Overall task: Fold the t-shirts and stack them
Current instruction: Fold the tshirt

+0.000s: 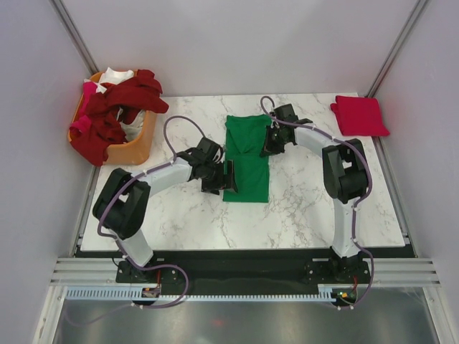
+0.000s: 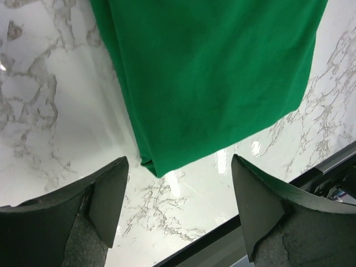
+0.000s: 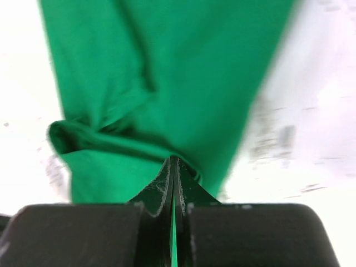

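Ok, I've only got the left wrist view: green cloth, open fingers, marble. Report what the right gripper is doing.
Observer: The right gripper is shut on the green t-shirt, pinching a fold at its right edge.
Operator: Now say whether anything is folded already.
Observer: One folded red t-shirt lies at the far right corner of the table, apart from the green one.
Operator: And list what's not folded.
Observer: The orange basket at the far left holds a heap of unfolded shirts, dark red, white and pink, hanging over its rim.
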Tool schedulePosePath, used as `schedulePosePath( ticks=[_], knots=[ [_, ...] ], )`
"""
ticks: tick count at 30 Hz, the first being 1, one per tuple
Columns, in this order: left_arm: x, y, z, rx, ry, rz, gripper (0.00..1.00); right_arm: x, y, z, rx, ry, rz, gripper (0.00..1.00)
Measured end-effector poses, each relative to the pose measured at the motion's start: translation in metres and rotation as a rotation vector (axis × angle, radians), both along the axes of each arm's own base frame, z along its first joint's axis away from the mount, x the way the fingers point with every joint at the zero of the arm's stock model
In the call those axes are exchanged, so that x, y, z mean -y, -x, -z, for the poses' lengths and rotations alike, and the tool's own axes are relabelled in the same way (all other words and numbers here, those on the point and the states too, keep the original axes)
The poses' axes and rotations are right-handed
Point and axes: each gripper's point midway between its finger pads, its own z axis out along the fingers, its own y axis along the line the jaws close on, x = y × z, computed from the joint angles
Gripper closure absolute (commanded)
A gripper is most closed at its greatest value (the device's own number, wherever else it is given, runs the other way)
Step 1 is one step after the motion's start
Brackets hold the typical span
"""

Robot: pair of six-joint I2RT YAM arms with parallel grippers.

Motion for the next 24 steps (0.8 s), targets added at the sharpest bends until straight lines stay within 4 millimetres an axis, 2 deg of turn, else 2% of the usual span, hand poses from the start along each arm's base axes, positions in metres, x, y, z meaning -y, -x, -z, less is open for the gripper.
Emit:
schedulePosePath(
  ticks=[3,5,7,10,11,13,16,18,20,21,24],
  knots=[
    [-0.007,0.009,-0.003,0.006,-0.002,-0.003,0.19,0.013,-0.003,0.008,-0.010,0.024,0.018,0.99],
    [-0.011,0.013,-0.012,0.030,0.006,-0.006,0.19,0.017,-0.004,0.006,-0.001,0.034,0.012,0.97],
    [-0.013,0.013,-0.023,0.065,0.018,-0.012,0.19,0.019,-0.002,0.001,0.010,0.051,0.003,0.73],
    [-0.014,0.014,-0.039,0.109,0.041,-0.015,0.20,0.025,-0.001,-0.023,0.057,0.080,0.002,0.25],
    [-0.015,0.014,-0.041,0.117,0.045,-0.016,0.20,0.027,-0.001,-0.037,0.084,0.086,0.004,0.20],
    [-0.015,0.014,-0.041,0.121,0.046,-0.020,0.20,0.031,-0.001,-0.072,0.164,0.093,0.003,0.16],
    [-0.019,0.019,-0.033,0.103,0.034,-0.029,0.20,0.039,0.012,-0.130,0.302,0.069,0.015,0.18],
    [-0.021,0.022,-0.027,0.090,0.029,-0.034,0.20,0.045,0.032,-0.146,0.345,0.055,0.013,0.21],
    [-0.022,0.026,-0.021,0.077,0.030,-0.040,0.20,0.049,0.051,-0.138,0.339,0.049,0.005,0.23],
    [-0.022,0.027,-0.019,0.073,0.030,-0.042,0.20,0.052,0.064,-0.123,0.306,0.052,-0.003,0.24],
    [-0.020,0.027,-0.015,0.066,0.045,-0.045,0.20,0.055,0.107,-0.054,0.143,0.045,-0.036,0.25]
  ],
)
